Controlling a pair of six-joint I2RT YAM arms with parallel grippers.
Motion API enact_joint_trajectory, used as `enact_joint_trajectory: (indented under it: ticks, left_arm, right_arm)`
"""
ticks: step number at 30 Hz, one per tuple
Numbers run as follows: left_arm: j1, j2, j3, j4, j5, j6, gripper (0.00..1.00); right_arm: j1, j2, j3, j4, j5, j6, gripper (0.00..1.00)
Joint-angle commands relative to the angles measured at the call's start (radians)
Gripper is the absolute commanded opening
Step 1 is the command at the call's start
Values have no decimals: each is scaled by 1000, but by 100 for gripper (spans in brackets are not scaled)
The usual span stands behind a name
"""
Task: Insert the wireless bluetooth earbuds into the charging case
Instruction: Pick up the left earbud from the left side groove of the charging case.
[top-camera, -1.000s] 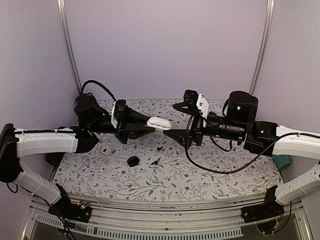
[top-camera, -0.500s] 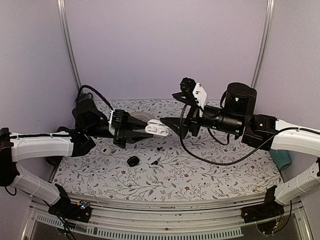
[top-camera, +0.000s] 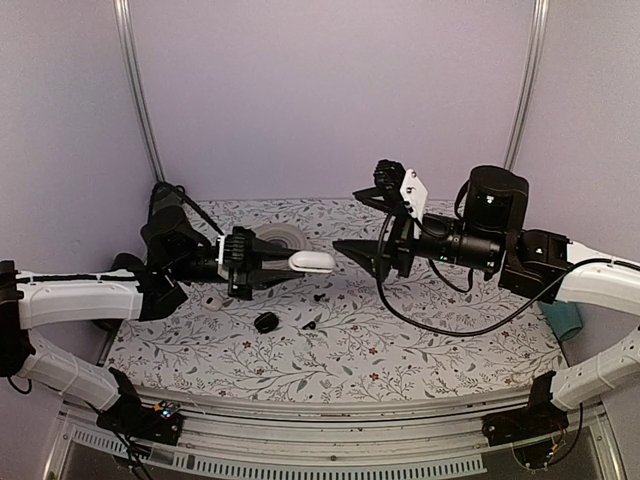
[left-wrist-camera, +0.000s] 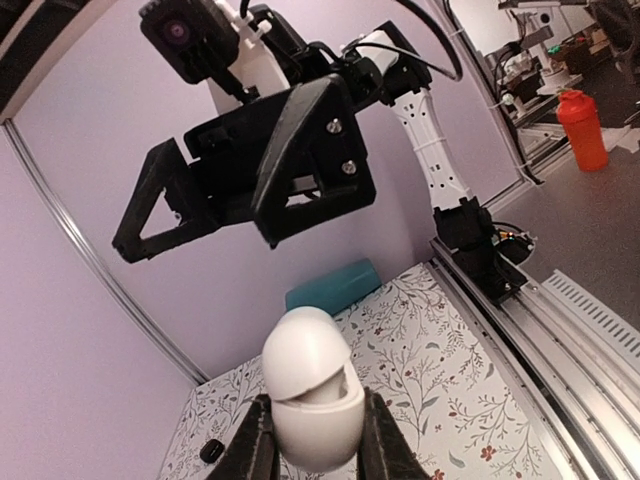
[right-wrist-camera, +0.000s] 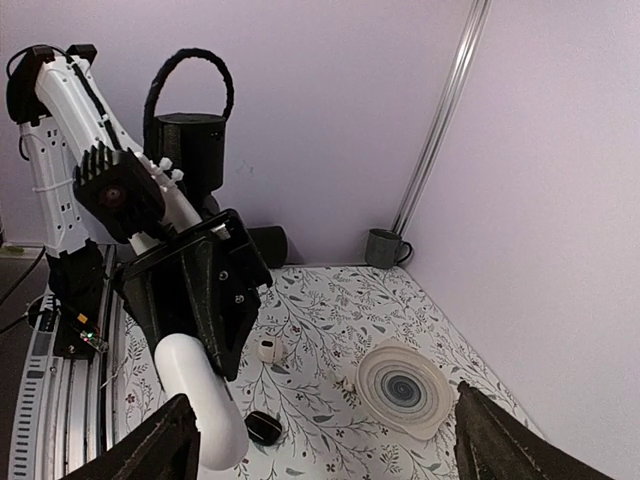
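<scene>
My left gripper (top-camera: 290, 262) is shut on the white egg-shaped charging case (top-camera: 312, 261) and holds it in the air above the table's middle. In the left wrist view the case (left-wrist-camera: 310, 395) sits between the fingers with its lid only a crack open. My right gripper (top-camera: 352, 250) is open and empty, just right of the case and apart from it. One white earbud with a dark spot (right-wrist-camera: 268, 350) lies on the table; it also shows in the top view (top-camera: 212, 302). A smaller white piece (right-wrist-camera: 341, 381) lies beside the plate.
A ribbed white plate (top-camera: 278, 238) lies at the back of the flowered table (top-camera: 420, 350). Small black bits (top-camera: 265, 322) (top-camera: 310, 324) lie under the grippers. A teal object (top-camera: 567, 320) is at the right edge. A dark mug (right-wrist-camera: 382, 247) stands in the far corner.
The case's lid, wide open half a second ago with the right gripper at it, is now nearly shut. The right gripper has drawn back to the right; the left gripper pulled back slightly.
</scene>
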Motion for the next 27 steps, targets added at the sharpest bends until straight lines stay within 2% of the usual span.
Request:
enact_joint_trajectory:
  ticks: [1,4,16,27]
  left_arm:
    - [-15,-19,-10,19,-36,36,0]
    - [-15,-23,-8,30,-30,38,0]
    - [-23,-52,17,-29,5,96,0]
    - [-44,-82,27,-158,-6,200,0]
  right_arm:
    - [36,-69,-69,11,-8,-64,88]
    - [78,-25,-68,11,53,-111,91]
    - [85,94,14,54,182,-145,94]
    - [71,11,14,60,109,-72,94]
